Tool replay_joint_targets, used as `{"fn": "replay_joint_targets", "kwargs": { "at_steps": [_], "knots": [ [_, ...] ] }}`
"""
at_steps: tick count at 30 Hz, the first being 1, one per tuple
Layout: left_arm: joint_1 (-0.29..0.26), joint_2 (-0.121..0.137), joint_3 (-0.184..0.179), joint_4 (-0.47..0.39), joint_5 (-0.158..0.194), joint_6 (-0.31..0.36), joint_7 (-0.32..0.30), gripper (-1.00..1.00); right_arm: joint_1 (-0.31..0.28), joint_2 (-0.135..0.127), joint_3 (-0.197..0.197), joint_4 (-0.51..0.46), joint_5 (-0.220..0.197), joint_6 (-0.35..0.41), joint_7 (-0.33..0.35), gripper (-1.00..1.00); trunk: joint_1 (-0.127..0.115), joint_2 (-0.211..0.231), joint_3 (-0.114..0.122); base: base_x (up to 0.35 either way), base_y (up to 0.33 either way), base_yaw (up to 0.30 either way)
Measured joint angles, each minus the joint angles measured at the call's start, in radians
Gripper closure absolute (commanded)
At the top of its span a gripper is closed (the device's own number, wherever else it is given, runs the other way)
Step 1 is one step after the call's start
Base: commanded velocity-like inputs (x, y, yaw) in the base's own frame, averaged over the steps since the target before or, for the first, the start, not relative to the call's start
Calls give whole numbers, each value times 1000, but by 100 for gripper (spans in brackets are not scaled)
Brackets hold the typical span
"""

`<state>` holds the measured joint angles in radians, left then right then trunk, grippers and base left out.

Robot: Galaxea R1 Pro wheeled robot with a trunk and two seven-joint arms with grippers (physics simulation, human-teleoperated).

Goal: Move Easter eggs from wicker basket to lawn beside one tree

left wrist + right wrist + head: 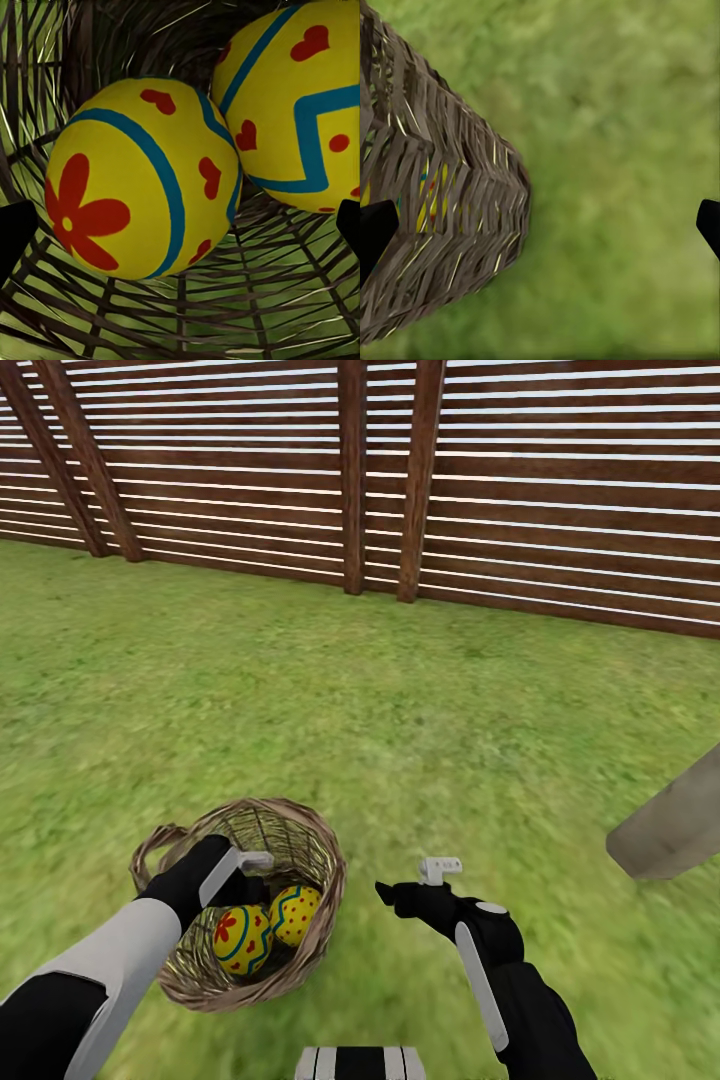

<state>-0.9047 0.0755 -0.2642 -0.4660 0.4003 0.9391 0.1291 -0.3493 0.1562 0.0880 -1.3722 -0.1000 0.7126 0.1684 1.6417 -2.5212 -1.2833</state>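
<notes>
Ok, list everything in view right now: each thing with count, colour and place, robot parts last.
Easter eggs: two visible, yellow; one with a red flower, one with blue zigzags, side by side inside the basket.
Wicker basket: one, brown woven twigs, on the grass in front of the robot, to its left.
Lawn: mottled green, stretching to the fence.
Fence: brown horizontal slats with slanted posts, along the far side.
Tree trunk: one, pale grey-brown, at the right edge.
Left hand: black fingers apart, reaching into the basket, either side of the flower egg.
Right hand: black, open, over the grass beside the basket.
</notes>
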Motion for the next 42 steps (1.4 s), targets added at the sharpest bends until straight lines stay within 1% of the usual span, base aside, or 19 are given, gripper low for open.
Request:
{"fn": "replay_joint_targets", "kwargs": {
  "at_steps": [3, 6, 10, 23, 29, 42],
  "knots": [
    [0, 0, -8, 1, 0, -1, 0, -100, 0, 0, 0, 0, 0, 0, 0, -100, 0, 0, 0, 0, 0, 0],
    [0, 0, -30, 6, 0, -3, 0, -100, 0, 0, 0, 0, 0, 0, 0, -100, 0, 0, 0, 0, 0, 0],
    [0, 3, -39, 8, 0, -3, 1, -100, 0, 0, 0, 0, 0, 0, 0, -100, 0, 0, 0, 0, 0, 0],
    [0, 8, -42, 11, 1, -5, -5, -100, 0, 0, 0, 0, 0, 1, 0, -100, 0, 0, 0, 0, 0, 0],
    [0, 8, -43, 11, 1, -5, -13, -100, 0, 0, 0, 0, 0, 1, 0, -100, 3, -1, -23, 0, 0, 0],
    [0, 9, -43, 11, -3, -18, -14, -100, 0, 0, 0, 0, 0, 0, 0, -100, 3, -1, -23, 0, 0, 0]
  ]
}}
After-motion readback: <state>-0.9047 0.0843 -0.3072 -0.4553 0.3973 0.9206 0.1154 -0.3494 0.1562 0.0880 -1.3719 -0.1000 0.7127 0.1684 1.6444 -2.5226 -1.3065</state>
